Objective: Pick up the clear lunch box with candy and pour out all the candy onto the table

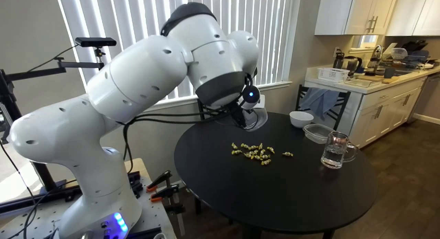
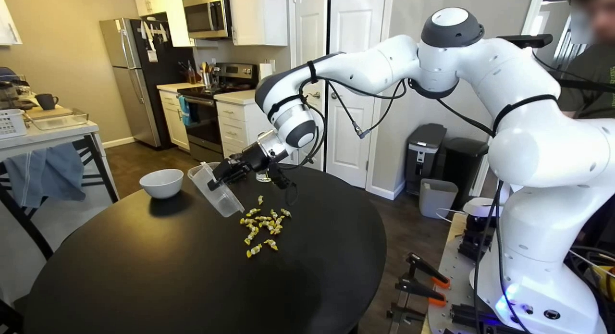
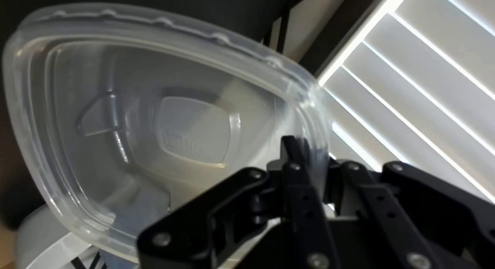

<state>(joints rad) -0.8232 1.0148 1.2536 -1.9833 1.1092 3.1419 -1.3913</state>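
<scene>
The clear lunch box (image 3: 193, 79) is held up on its side in the wrist view, and no candy shows inside it. In both exterior views the tilted box (image 2: 218, 197) (image 1: 258, 119) hangs above the black table (image 1: 220, 191). My gripper (image 3: 311, 164) is shut on one wall at the box's rim, one finger inside and one outside. In an exterior view the gripper (image 2: 218, 178) reaches the box from the arm's side. The candy (image 2: 266, 223) lies in a loose scatter on the table below the box, and in an exterior view one piece (image 1: 287, 154) lies apart.
A white bowl (image 1: 301, 119) (image 2: 162, 184) stands near the table edge. Another clear container (image 1: 317, 133) and a glass mug (image 1: 334, 151) stand beside it. A chair with a blue cloth (image 1: 318, 99) is behind them. Window blinds (image 1: 271, 43) rise behind the arm.
</scene>
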